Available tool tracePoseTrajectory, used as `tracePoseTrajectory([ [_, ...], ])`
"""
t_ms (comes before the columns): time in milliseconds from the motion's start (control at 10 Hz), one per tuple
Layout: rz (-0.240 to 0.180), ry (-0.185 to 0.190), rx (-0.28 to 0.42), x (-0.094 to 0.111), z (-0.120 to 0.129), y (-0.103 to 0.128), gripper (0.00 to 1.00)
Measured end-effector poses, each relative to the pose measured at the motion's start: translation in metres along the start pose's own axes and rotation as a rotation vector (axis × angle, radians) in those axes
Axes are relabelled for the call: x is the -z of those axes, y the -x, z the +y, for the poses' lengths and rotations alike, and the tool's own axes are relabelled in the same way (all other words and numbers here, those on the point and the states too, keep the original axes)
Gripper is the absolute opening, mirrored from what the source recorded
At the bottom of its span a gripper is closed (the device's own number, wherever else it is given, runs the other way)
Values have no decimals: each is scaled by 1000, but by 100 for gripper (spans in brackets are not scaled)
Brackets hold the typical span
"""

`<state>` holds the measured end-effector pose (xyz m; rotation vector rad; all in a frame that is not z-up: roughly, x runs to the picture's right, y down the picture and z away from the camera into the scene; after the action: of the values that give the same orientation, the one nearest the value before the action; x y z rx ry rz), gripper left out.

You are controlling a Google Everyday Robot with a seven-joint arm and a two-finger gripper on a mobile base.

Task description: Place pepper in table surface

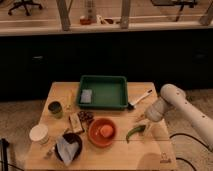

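Slender curved green pepper (135,133) is lying on the light wooden table surface (150,152), beside my gripper (143,119); the gripper is open. Any snag while withdrawing could drag it.

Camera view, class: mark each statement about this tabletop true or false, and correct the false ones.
1. The pepper lies inside the green tray. False: the pepper lies on the table surface, in front of the green tray and beside the orange bowl.
2. An orange fruit sits in the orange bowl. True: the orange fruit is inside it.
3. The robot arm enters from the picture's left edge. False: it enters from the right, with the gripper close above the pepper.
4. The dark green cup stands outside the tray, near the table's left edge. True.
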<state>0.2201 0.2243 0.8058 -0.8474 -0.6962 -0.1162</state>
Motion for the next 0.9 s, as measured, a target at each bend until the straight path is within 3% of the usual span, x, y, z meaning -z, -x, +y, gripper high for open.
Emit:
tracePoseTrajectory([
  [900, 12, 6, 26, 5, 3, 7, 80],
])
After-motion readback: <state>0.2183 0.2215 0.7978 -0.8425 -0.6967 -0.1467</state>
